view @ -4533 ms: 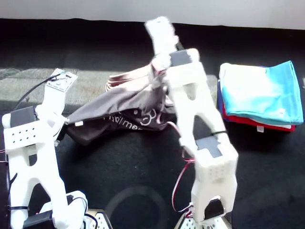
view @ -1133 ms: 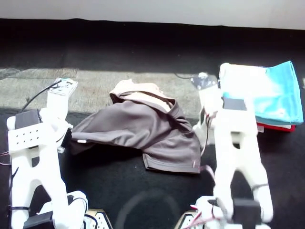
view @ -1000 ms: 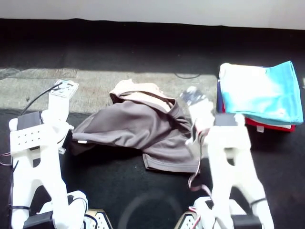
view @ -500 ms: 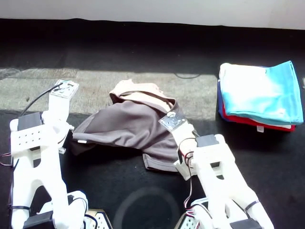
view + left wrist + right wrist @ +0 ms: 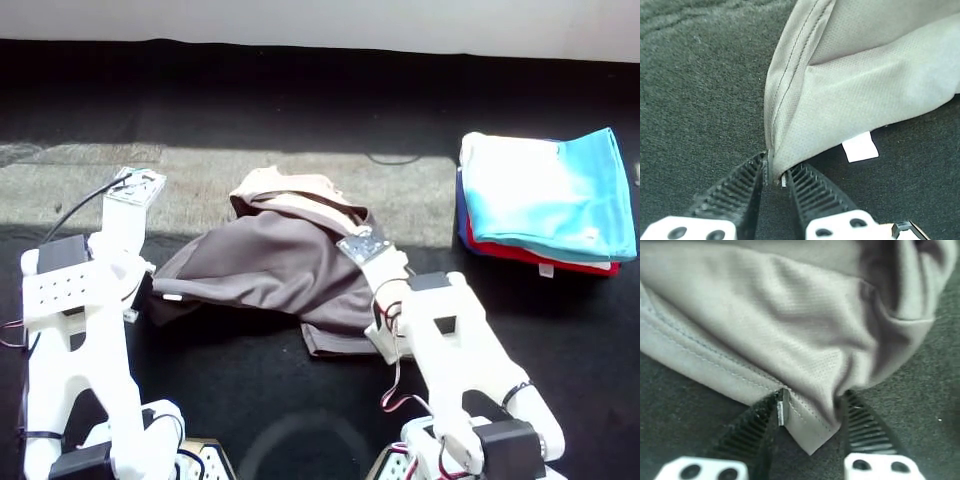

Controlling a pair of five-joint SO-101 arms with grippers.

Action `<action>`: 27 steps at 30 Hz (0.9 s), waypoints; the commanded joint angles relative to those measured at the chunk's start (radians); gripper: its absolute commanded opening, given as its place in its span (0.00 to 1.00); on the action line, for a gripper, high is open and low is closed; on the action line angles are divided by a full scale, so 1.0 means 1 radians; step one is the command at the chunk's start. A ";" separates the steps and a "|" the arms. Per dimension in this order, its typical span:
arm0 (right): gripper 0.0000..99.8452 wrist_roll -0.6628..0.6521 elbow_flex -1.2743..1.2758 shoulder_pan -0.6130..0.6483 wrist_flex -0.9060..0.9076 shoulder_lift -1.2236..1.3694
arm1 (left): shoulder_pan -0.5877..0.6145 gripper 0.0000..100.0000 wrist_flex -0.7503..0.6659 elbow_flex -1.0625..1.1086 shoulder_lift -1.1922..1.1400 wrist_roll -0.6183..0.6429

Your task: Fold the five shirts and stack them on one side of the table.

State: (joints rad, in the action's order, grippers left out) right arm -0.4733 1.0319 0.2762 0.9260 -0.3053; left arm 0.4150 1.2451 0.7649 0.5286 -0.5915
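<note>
1. Grey shirt lies crumpled mid-counter, between your two arms. A paler pinkish fold shows at its far edge.
2. L pincer: pressed together on a folded edge of the grey shirt at the shirt's left end. The cloth rises out of the fingers, w/ a stitched seam running along the fold.
3. White tag hangs off the hem just beside that pinch, over the dark counter.
4. L arm stands at the counter's left side, right next to the shirt's left end.
5. R pincer: partly open, low at the shirt's near-right hem. A corner of the grey shirt lies between the fingers. One finger touches the stitched edge, the other sits at a bunched fold; nothing is clamped.
6. R arm leans in from the near side, its wrist over the shirt's right end.
7. Stack of folded shirts sits at the far-right of the counter, well apart from the grey shirt. Light blue is on top, w/ red & dark blue edges under it. You can't tell the exact count from here.
</note>
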 commanded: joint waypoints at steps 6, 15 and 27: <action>0.01 -0.012 -0.025 -0.239 -0.015 -0.223 | -0.019 0.01 -0.018 0.124 0.024 0.003; 0.01 -0.006 -0.125 -0.344 -0.024 -0.308 | -0.156 0.18 -0.044 0.229 -0.071 0.009; 0.01 -0.008 -0.145 -0.349 -0.038 -0.308 | -0.159 0.21 0.315 -0.269 -0.366 -0.015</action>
State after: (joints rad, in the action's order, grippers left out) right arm -0.4733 0.9306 -0.0629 0.9045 -0.5800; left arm 0.2693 1.5090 0.6145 0.1665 -0.6084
